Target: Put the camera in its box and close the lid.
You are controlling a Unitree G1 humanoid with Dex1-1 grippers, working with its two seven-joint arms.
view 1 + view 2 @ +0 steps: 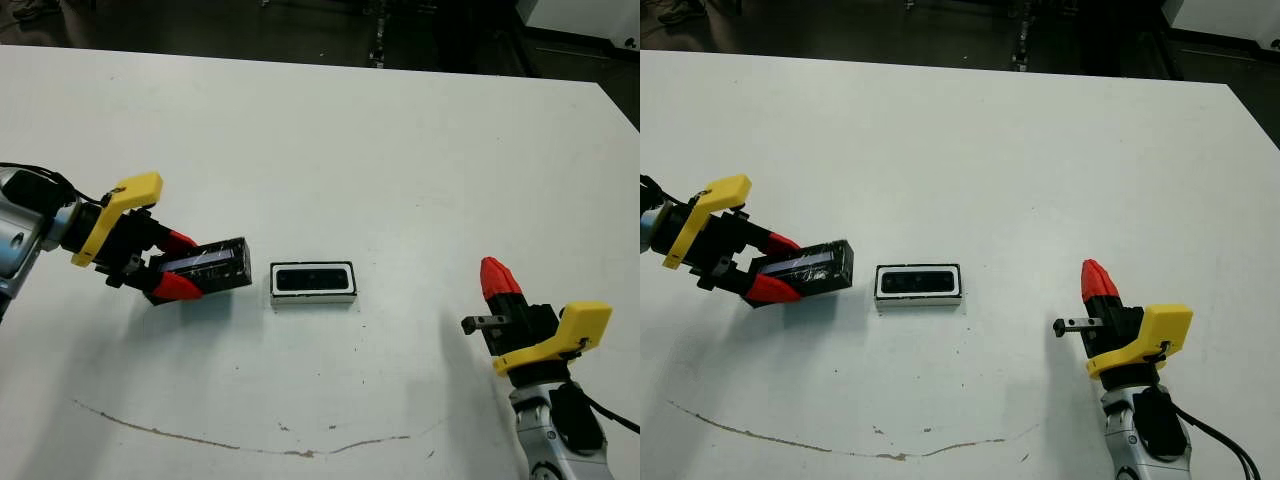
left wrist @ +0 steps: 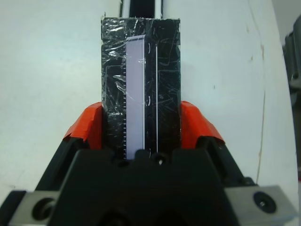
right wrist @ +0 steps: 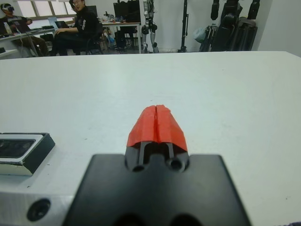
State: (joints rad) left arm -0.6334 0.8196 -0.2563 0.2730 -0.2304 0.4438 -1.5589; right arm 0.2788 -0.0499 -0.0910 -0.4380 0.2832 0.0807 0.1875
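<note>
From the head view, we are seeing the camera [image 1: 312, 279] lying in the box [image 1: 313, 297] mid-counter [image 1: 400, 150], the left end effector [image 1: 176, 265] clamping the lid [image 1: 208, 267] just beside it. In the right wrist view, the right end effector [image 3: 157, 123] is sitting pressed closed, empty.

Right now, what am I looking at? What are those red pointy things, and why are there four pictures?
This is a robot with two arms at a white table. The red things are the fingertips of its grippers. Two pictures come from cameras in its head, looking down. The other two come from a camera on each wrist. The left gripper is squeezing a shiny black lid. Next to it on the table sits a small box with a black camera already inside. The right gripper is closed and holds nothing. People sit far behind the table.
</note>
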